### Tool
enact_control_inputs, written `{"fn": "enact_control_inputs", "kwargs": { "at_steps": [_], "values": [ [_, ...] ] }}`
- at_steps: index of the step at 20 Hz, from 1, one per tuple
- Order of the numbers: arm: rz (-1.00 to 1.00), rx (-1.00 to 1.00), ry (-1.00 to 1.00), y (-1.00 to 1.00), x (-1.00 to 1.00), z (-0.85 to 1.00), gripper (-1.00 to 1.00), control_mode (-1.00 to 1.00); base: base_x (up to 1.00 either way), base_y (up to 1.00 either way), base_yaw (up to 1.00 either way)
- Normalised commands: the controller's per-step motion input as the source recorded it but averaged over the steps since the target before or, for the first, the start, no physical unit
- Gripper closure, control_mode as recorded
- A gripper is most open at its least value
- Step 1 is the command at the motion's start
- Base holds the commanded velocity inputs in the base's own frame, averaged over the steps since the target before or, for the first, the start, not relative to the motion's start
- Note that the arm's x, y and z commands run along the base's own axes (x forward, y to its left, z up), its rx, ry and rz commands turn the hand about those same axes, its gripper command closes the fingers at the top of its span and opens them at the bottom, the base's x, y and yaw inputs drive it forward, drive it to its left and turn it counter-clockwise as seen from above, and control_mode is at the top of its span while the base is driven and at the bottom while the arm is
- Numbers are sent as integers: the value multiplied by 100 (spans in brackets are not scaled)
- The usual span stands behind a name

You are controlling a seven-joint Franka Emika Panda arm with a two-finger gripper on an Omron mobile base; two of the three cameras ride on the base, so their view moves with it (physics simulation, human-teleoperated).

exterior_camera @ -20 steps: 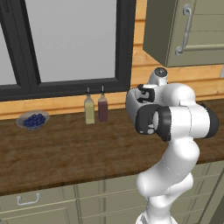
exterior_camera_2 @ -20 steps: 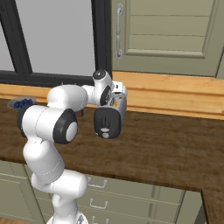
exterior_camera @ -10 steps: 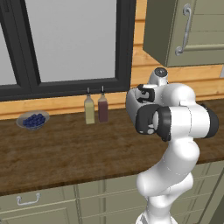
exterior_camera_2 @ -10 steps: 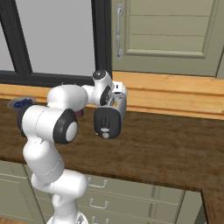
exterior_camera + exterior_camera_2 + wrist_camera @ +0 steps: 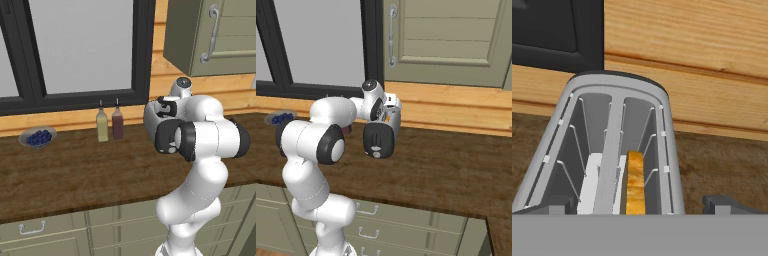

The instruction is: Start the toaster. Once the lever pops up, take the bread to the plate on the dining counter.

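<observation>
In the hand view, the boxy light-grey metal toaster [image 5: 612, 150] stands on the brown wood counter [image 5: 722, 160]. In its right slot sits the golden-tan bread slice [image 5: 635, 182], probably light, stiff and crumbly; pinch its exposed top edge. The gripper [image 5: 639, 206] hovers above, fingers spread wide, empty.

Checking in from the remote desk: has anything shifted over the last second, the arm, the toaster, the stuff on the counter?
Nothing has visibly changed. The arm holds the same pose over the toaster, the pincer stays open, and the bread still sits down in its slot. The two bottles and the bowl of blueberries stand where they were on the counter.
</observation>
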Motion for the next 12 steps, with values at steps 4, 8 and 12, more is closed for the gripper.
{"fn": "enact_control_inputs", "kwargs": {
  "at_steps": [4, 8, 12],
  "values": [
    [0, 0, 0, 0, 0, 0, -100, -100, 0, 0, 0],
    [0, 0, 0, 0, 0, 0, -100, -100, 0, 0, 0],
    [0, 0, 0, 0, 0, 0, -100, -100, 0, 0, 0]
  ]
}}
